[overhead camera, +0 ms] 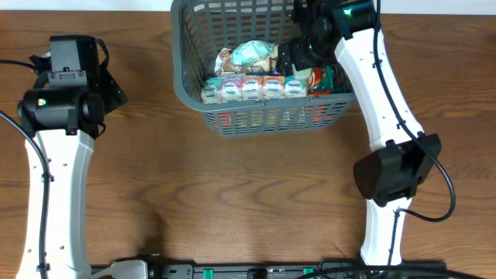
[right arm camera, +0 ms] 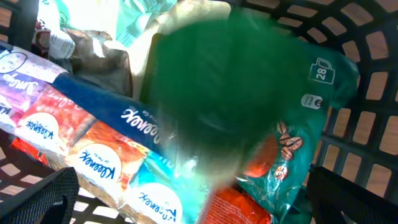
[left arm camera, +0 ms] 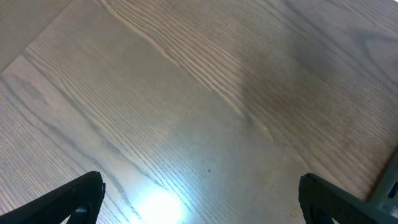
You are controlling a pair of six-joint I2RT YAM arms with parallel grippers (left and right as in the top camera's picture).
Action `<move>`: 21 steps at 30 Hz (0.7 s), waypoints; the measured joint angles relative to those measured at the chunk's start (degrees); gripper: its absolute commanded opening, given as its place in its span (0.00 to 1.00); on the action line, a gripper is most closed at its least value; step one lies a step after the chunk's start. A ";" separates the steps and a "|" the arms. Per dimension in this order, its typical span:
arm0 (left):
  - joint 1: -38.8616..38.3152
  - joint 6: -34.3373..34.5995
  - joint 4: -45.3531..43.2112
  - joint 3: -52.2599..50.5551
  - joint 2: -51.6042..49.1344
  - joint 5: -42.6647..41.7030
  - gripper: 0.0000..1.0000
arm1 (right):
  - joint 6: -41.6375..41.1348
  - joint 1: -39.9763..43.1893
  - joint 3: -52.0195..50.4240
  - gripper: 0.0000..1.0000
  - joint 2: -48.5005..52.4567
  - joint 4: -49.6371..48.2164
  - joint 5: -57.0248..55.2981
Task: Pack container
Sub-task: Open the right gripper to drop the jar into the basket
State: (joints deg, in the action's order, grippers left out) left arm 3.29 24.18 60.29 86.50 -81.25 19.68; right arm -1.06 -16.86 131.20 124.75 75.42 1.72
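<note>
The dark grey lattice basket (overhead camera: 186, 93) stands at the table's far middle. It holds a row of Kleenex tissue packs (overhead camera: 252, 87), a pale wrapped bundle (overhead camera: 248, 54) and red and green packets (overhead camera: 322, 80). My right gripper (overhead camera: 298, 54) is inside the basket at its right end. In the right wrist view its fingers (right arm camera: 199, 199) are spread wide over the tissue packs (right arm camera: 93, 155), a teal bag (right arm camera: 311, 124) and an orange packet (right arm camera: 242, 205). A blurred green thing (right arm camera: 217, 81) fills the middle. The basket wall (right arm camera: 367, 68) shows behind. My left gripper (overhead camera: 108, 81) is open and empty over bare wood (left arm camera: 202, 199).
The brown wooden table (overhead camera: 232, 201) runs in front of and to both sides of the basket. The right arm's white links (overhead camera: 380, 85) cross the basket's right rim. A dark rail with cables (overhead camera: 256, 271) lies along the near edge.
</note>
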 measured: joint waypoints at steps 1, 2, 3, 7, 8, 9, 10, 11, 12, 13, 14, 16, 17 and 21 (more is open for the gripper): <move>0.00 0.00 0.00 0.00 0.00 0.02 0.99 | 0.00 0.00 0.00 0.99 0.00 -0.24 0.00; 0.00 0.00 0.00 0.00 0.00 0.02 0.99 | 0.00 0.00 0.00 0.99 0.00 -0.52 0.00; 0.00 0.02 0.00 0.00 0.00 0.02 0.99 | 0.00 0.00 0.00 0.99 0.00 -0.79 0.00; 0.00 0.00 0.00 0.00 0.00 0.00 0.99 | 0.00 0.02 0.59 0.99 0.00 -1.44 0.00; 0.00 0.00 -0.02 0.00 0.00 0.02 0.99 | 0.00 0.02 1.09 0.99 0.00 -1.33 0.00; 0.00 0.00 0.00 0.00 0.00 0.00 0.99 | 0.00 0.02 1.99 0.99 0.00 -0.92 0.00; 0.00 0.00 0.00 0.00 0.00 0.00 0.99 | 0.00 0.02 3.19 0.99 0.00 -0.46 -0.02; 0.00 0.00 0.00 0.00 0.00 0.02 0.99 | 0.00 0.02 4.70 0.99 -0.09 0.02 -0.02; 0.00 0.00 -0.02 0.00 0.00 0.02 0.99 | 0.00 0.02 5.68 0.99 -0.33 0.20 -0.02; 0.00 0.00 0.00 0.00 0.00 0.00 0.99 | -0.02 0.02 7.06 0.99 -0.66 0.76 -0.02; 0.00 0.00 -0.02 0.00 0.00 0.02 0.98 | -0.09 0.02 8.46 0.99 -1.20 1.33 -0.17; 0.00 0.00 -0.02 0.00 0.00 0.00 0.99 | -0.85 0.02 11.39 0.99 -2.95 2.82 -1.44; 0.00 0.00 0.00 0.00 0.00 0.00 0.99 | -1.40 0.02 12.72 0.99 -3.91 3.54 -2.67; 0.00 0.00 -0.02 0.00 0.00 0.02 0.99 | -3.58 0.04 16.76 0.99 -10.69 5.05 -10.80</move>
State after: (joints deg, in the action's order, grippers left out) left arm 3.29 24.18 60.27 86.50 -81.25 19.70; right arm -4.64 -16.82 147.96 114.06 80.47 -9.08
